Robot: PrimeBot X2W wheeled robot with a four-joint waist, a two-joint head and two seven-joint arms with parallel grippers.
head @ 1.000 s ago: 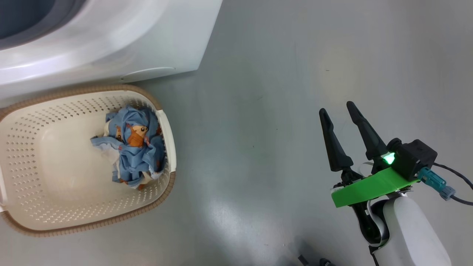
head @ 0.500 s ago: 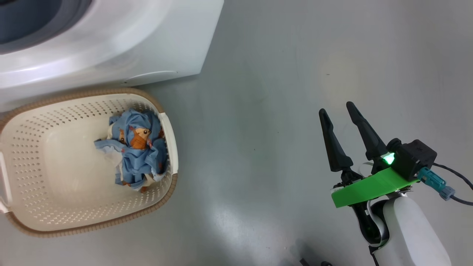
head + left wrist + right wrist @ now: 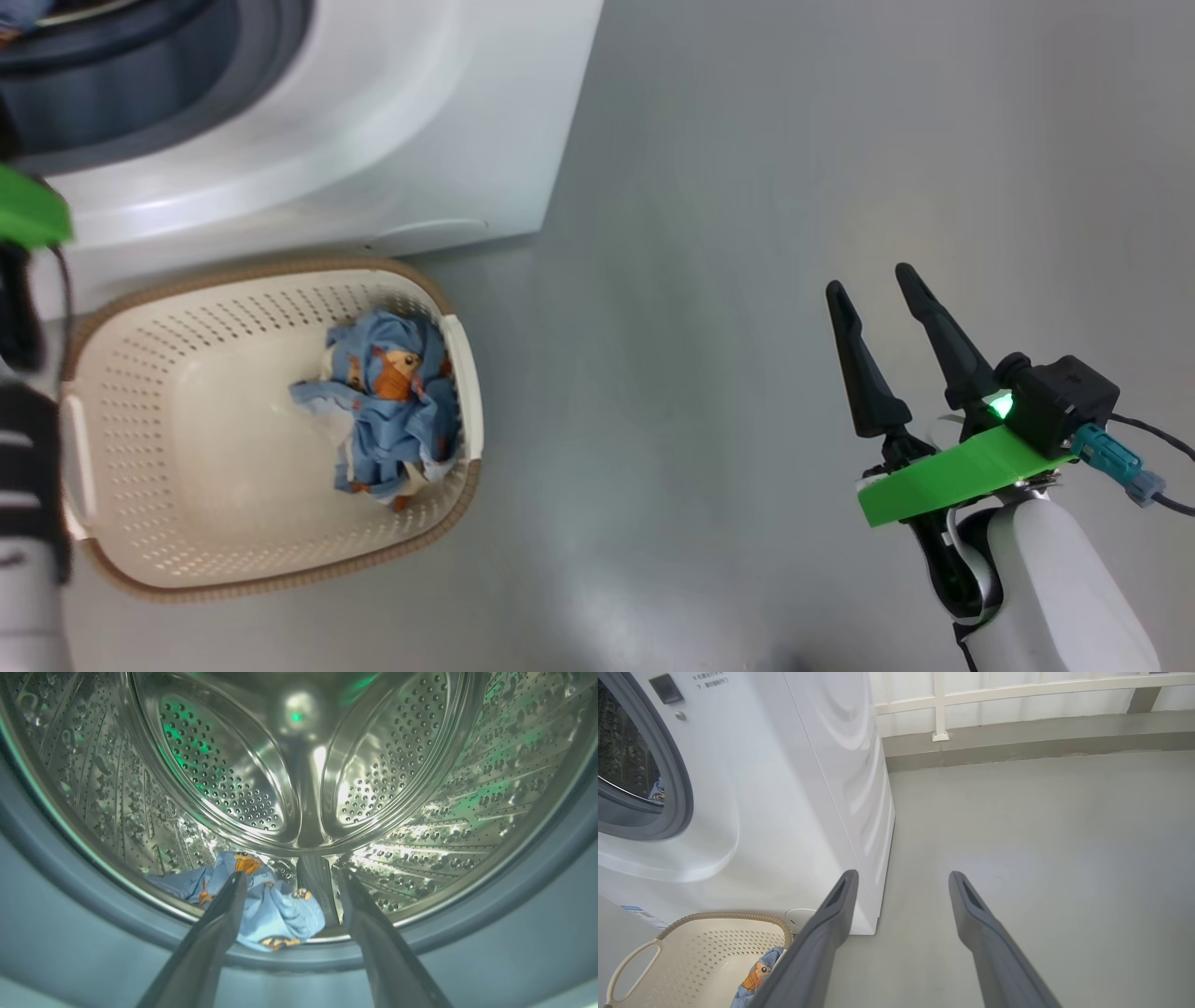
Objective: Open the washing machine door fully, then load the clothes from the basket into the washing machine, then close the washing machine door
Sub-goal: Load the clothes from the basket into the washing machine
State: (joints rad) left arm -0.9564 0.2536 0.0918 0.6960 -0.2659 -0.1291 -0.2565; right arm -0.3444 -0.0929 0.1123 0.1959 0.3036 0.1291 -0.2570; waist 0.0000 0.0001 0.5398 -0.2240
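You have two lots of clothes: one bundle (image 3: 392, 425) in the basket (image 3: 233, 583), and one piece (image 3: 275, 910) at the front of the washer's (image 3: 392, 121) drum (image 3: 224, 779). The single basket lies with its long axis across the head view, along the washer's front, and its bundle sits against the right end. Your left gripper (image 3: 292, 872) points into the drum, fingers spread and empty. Your right gripper (image 3: 868, 277) hangs over the floor (image 3: 700, 280), spread and empty too (well apart from the basket). The number of pieces per bundle is hard to make out. Your left arm (image 3: 28, 485) is just left of the basket's left end.
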